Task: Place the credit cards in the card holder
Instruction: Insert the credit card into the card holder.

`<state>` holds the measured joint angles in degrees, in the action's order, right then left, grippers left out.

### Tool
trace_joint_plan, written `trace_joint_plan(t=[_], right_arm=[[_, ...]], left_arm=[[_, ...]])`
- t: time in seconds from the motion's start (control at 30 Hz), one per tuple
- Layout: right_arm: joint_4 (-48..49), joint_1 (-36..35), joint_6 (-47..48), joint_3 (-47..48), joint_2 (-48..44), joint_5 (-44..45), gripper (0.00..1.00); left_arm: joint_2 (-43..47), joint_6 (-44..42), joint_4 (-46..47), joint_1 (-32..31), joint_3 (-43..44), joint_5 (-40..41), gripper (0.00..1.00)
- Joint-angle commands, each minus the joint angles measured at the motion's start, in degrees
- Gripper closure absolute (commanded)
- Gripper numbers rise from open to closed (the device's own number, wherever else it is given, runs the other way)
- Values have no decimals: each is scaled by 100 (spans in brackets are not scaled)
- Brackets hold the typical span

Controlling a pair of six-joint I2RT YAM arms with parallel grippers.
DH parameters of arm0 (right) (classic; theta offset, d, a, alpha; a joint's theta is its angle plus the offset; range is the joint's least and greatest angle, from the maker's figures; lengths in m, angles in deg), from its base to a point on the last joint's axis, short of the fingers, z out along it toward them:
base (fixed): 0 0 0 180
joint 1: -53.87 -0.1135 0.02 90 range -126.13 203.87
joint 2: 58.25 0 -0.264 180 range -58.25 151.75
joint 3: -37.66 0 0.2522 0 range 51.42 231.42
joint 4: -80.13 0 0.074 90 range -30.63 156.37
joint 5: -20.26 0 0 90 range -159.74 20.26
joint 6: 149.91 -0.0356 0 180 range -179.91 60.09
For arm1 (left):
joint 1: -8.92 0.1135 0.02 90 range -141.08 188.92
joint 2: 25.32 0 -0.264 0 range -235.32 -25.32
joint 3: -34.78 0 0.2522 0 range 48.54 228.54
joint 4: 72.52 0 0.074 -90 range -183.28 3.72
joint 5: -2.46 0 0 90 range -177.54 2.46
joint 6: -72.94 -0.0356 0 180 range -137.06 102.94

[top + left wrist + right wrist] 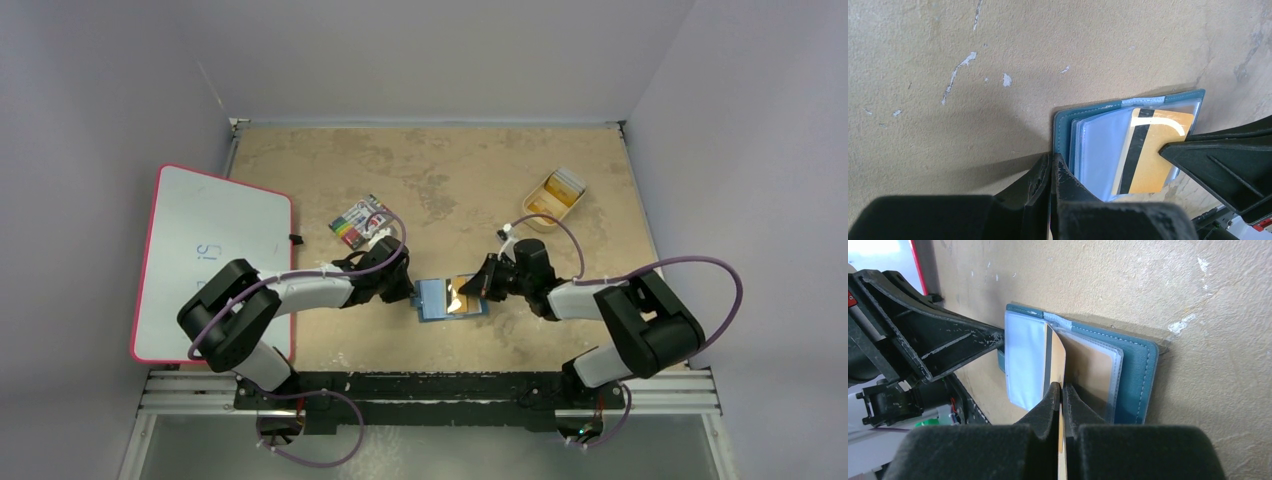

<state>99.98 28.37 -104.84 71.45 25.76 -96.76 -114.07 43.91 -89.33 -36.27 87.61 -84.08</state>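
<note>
The teal-blue card holder (433, 298) lies open on the table between my two grippers, its clear light-blue pockets facing up (1098, 150). My left gripper (1052, 157) is shut, its tips resting on the holder's left edge (1062, 131). My right gripper (1060, 386) is shut on an orange-yellow credit card (1056, 354) with a black stripe. It holds the card tilted over the holder's inner pockets (1135, 375). The card also shows in the left wrist view (1154, 150). More cards lie in the tan tray (530, 219).
A flat pack with multicoloured stripes (357, 221) lies behind the left arm. A whiteboard with a red frame (215, 255) overhangs the table's left edge. The tan tray stands at the back right.
</note>
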Motion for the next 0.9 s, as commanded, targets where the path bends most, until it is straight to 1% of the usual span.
trace_joint_plan(t=[0.0,0.2,0.47,0.6,0.73,0.77,0.87], right_arm=[[-320,-63,192,-2,152,-74,100],[-404,-81,244,133,148,-118,100],[-536,-215,399,419,449,-278,100],[-870,-237,518,508,375,-206,100],[-1642,-240,781,687,82,99,100],[-1677,-237,795,709,25,168,100],[-1546,-237,748,748,144,-6,100]], left_arm=[[-9,-37,-323,-24,-110,237,100],[-11,-16,-310,-25,-110,237,100],[-1,-13,-328,-24,-100,251,100],[4,-30,-391,-25,-69,323,100],[-18,-33,-422,-24,-70,356,100],[-7,-33,-424,-25,-79,357,100],[3,-13,-364,-25,-109,328,100]])
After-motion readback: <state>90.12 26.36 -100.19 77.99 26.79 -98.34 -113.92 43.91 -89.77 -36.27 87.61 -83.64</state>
